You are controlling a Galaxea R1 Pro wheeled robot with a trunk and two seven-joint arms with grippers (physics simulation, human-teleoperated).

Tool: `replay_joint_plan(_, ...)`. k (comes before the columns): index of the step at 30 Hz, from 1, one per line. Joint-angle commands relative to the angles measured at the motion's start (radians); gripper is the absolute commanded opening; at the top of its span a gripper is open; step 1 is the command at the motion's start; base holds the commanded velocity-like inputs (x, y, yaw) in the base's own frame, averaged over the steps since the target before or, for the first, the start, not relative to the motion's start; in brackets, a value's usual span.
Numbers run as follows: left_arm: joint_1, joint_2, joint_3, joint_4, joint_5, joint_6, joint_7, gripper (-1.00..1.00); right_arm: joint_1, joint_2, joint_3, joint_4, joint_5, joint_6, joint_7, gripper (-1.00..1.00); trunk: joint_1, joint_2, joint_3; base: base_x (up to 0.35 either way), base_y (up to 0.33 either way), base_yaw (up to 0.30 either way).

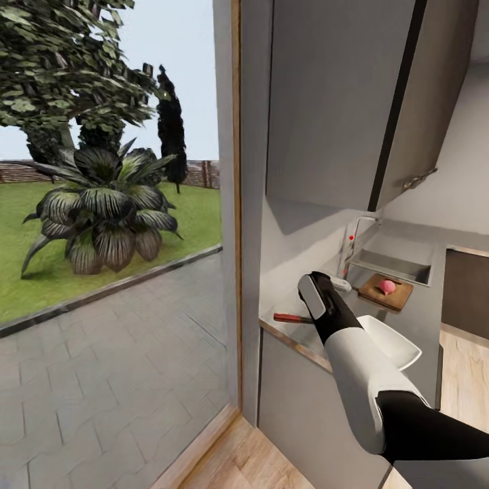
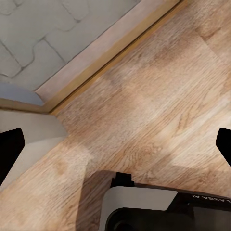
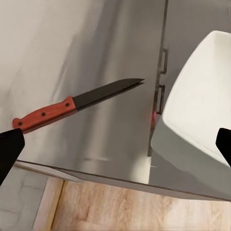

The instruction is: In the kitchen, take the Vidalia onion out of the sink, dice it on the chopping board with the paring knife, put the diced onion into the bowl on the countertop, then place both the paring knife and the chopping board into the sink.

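Right now the small paring knife with a dark pointy blade and red handle (image 3: 77, 106) lies flat on the shiny grey countertop (image 3: 115, 139), near the white square bowl (image 3: 204, 103). Both the right gripper (image 3: 115, 144) and the left gripper (image 2: 115, 144) are spread wide, holding nothing.

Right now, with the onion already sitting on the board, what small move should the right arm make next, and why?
Probably lower the right gripper onto the paring knife's red handle. The knife lies free on the countertop beside the bowl, the gripper is open above it, and the onion already rests on the chopping board uncut.
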Motion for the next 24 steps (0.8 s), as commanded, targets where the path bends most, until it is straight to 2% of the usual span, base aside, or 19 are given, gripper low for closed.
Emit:
replay_joint_plan(1,-0.001,0.0,-0.009,0.004,0.008,-0.006,0.0,1.0,0.0,0.0,-0.002,-0.001,-0.006,0.003,-0.008,1.0,0.0,-0.001,0.0,0.0,0.0,0.0)
replay_joint_plan(9,-0.001,0.0,-0.009,0.004,0.008,-0.006,0.0,1.0,0.0,0.0,-0.002,0.005,-0.009,0.002,-0.03,1.0,0.0,-0.001,0.0,0.017,0.013,-0.019)
replay_joint_plan(15,-0.001,0.0,-0.009,0.004,0.008,-0.006,0.0,1.0,0.0,0.0,-0.003,0.009,-0.007,0.004,-0.039,1.0,0.0,-0.001,0.003,0.119,0.078,-0.226)
replay_joint_plan(24,-0.001,0.0,-0.01,0.004,0.008,-0.006,-0.001,1.0,0.0,0.0,-0.006,0.009,-0.008,0.005,-0.055,1.0,0.0,-0.001,0.009,0.016,0.008,-0.228)
